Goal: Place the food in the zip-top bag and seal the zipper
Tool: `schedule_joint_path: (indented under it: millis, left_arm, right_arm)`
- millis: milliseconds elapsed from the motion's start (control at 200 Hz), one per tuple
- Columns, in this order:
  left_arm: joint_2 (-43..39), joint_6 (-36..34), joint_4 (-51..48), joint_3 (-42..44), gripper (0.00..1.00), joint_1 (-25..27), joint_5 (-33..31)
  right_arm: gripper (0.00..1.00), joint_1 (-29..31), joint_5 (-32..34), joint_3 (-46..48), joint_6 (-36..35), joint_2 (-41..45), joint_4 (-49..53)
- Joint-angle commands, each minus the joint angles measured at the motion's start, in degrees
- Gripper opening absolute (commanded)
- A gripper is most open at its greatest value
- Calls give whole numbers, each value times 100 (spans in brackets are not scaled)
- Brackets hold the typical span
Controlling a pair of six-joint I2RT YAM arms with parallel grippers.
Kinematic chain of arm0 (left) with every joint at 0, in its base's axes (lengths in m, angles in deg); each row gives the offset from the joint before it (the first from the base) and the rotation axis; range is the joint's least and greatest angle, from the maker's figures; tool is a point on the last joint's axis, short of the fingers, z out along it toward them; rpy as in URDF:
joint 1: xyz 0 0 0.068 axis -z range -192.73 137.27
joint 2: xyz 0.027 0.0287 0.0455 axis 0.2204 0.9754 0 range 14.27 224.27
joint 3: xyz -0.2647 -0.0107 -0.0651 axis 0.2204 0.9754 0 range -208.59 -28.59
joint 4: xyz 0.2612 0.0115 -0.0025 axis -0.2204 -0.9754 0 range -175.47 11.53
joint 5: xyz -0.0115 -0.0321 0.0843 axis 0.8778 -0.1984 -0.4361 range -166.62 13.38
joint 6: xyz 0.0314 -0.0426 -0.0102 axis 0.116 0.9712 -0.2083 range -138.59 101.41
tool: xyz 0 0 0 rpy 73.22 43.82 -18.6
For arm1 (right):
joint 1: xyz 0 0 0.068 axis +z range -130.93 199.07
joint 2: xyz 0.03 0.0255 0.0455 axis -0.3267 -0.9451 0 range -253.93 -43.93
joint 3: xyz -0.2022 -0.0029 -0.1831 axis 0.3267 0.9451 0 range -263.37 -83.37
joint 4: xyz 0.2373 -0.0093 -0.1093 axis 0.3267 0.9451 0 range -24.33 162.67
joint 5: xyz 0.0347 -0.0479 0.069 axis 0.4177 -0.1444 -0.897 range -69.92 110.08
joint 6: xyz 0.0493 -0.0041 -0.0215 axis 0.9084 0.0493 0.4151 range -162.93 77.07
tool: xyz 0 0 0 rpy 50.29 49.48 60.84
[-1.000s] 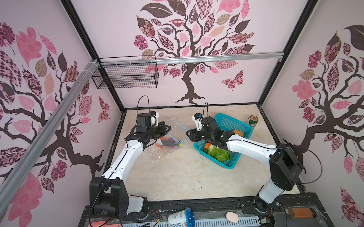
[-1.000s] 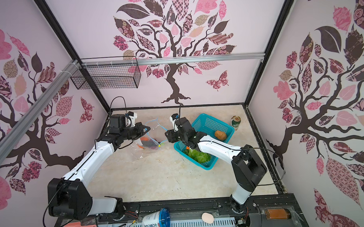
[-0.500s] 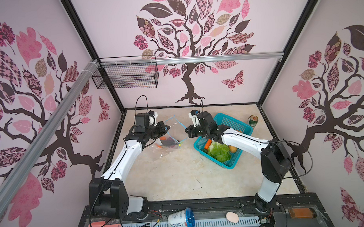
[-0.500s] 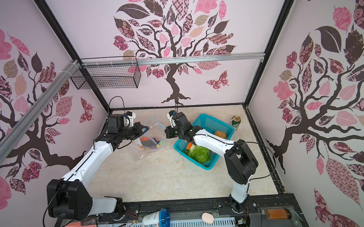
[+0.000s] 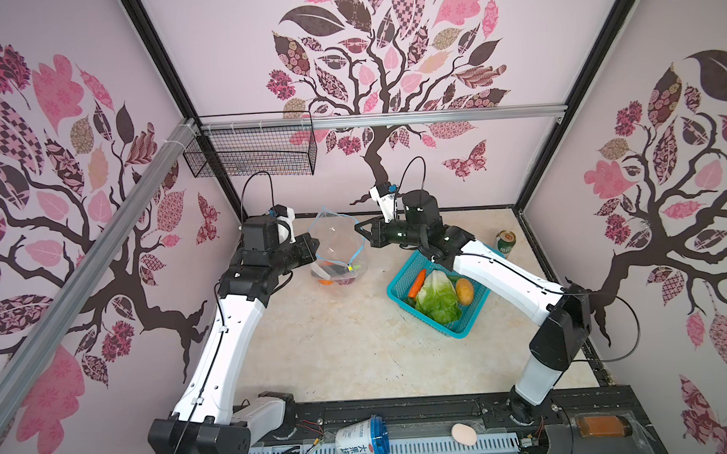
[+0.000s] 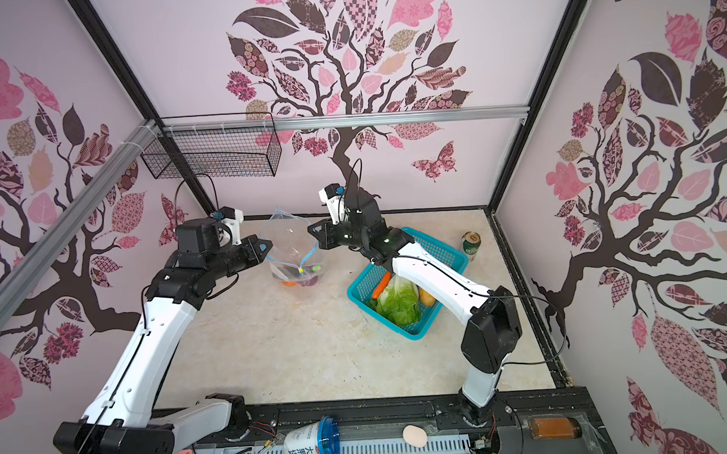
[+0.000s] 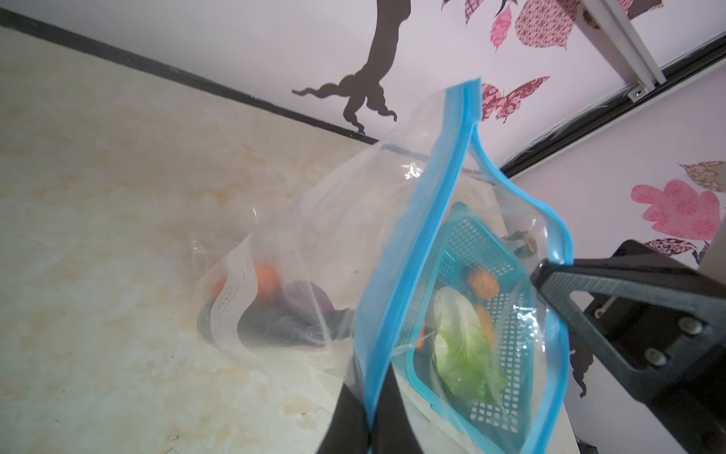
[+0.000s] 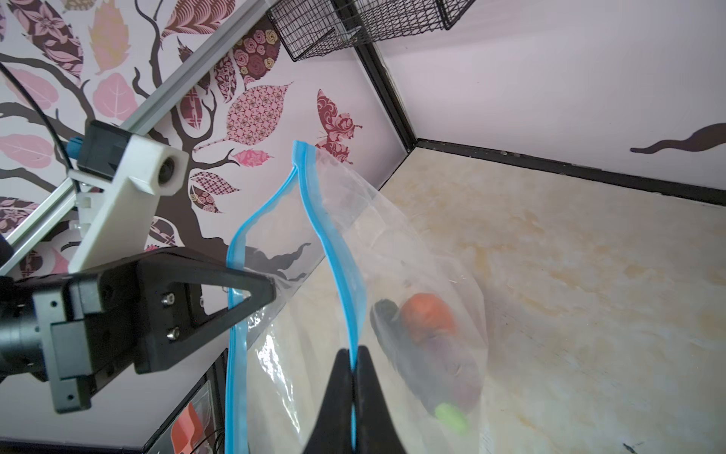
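Beige marbled tabletop (image 5: 337,353), pink tree-patterned walls (image 5: 476,178)

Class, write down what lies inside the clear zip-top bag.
At the bottom of the zip-top bag lie an orange piece, a purple piece, a dark piece and a small green bit. Anything beneath these is covered.

A white plastic cup with a blue lid (image 5: 355,442) (image 6: 305,444) lies on its side at the front. In both top views it carries blue Chinese characters, seemingly 大果粒, though the last one is unclear. Print on the small green drink can (image 5: 505,242) and on the white paper label (image 7: 231,298) inside the clear plastic zip-top bag (image 7: 353,196) is too blurred to read.
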Motion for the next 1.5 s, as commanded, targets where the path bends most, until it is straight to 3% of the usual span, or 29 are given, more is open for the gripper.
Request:
schedule_joint_path:
  millis: [0,280,435,690,765,940,1080,1280,1491]
  left_arm:
    - [-80,-215,-145,-251,0,-21,-158]
    - [337,-334,604,545,0,-19,826]
    - [684,-495,722,808,0,64,1217]
    - [991,-358,1027,1154,0,493,1241]
    - [1073,-312,1054,1183,0,542,1212]
    - [1149,-180,1134,1215,0,577,1221]
    - [1105,-158,1139,1241,0,592,1172]
    - [979,-178,1099,1247,0,592,1082]
    - [1145,-134,1112,1238,0,618,1165]
  right_arm:
    - [0,-9,-147,123,62,161,58]
    - [0,-14,-248,1436,792,152,-653]
    - [0,-13,-106,1912,823,141,-770]
    - [42,-91,512,1896,351,493,50]
    - [50,-162,697,1890,256,680,336]
    - [53,-389,1278,2023,60,1200,883]
    - [49,-681,1892,2120,-110,1445,1448]
    - [47,-1595,2596,2386,-293,1509,2186]
    - [57,-1982,4024,2249,-825,1092,2814]
